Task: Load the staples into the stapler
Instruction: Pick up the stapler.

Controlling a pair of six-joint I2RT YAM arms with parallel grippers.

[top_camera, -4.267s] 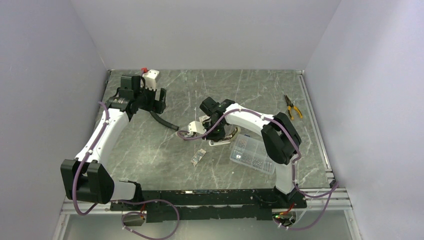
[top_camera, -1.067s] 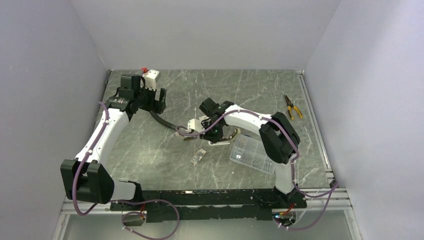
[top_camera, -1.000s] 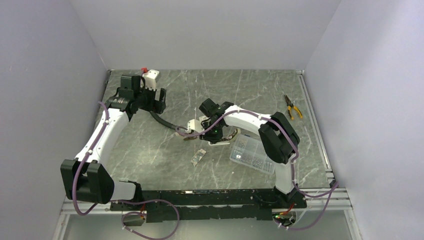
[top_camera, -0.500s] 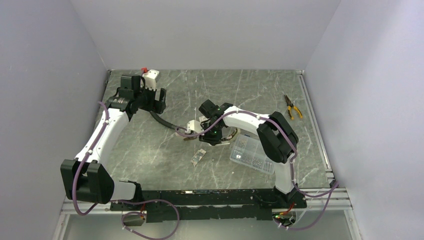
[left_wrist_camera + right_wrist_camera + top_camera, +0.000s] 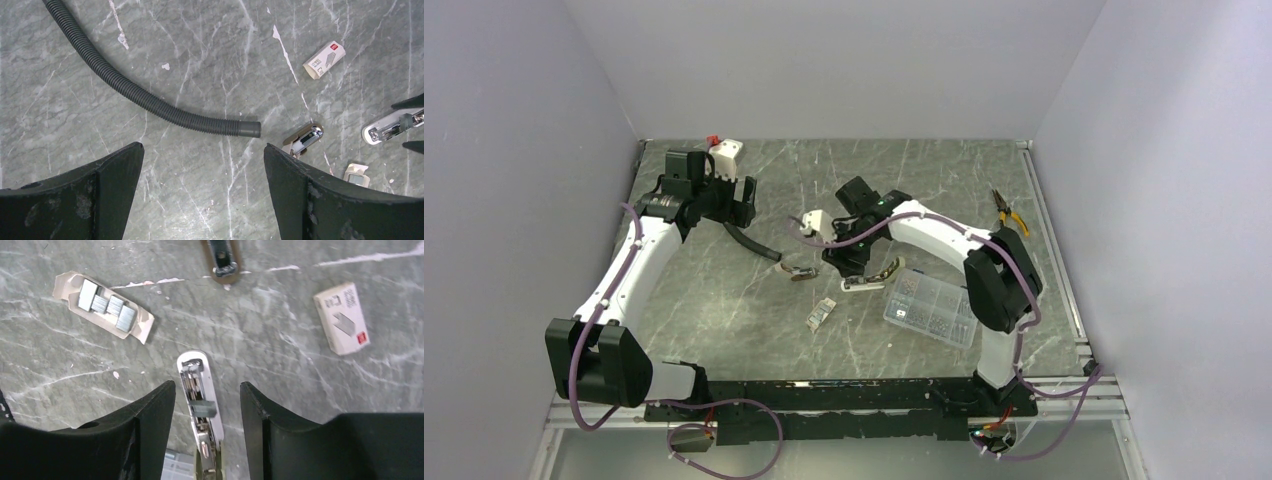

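Silver-white stapler lying open, channel up, between the parted, empty fingers of right gripper, bared for loading. Staples in card tray ahead-left of that gripper. Left gripper wide, empty, parked aside above hose.

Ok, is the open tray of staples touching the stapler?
Apart. The right wrist view shows a strip of table between the staple tray and the stapler.

Hose: corrugated grey, across marble table
Staple box: white, upper right
Stapler: open, right edge
Left gripper: jaws wide apart
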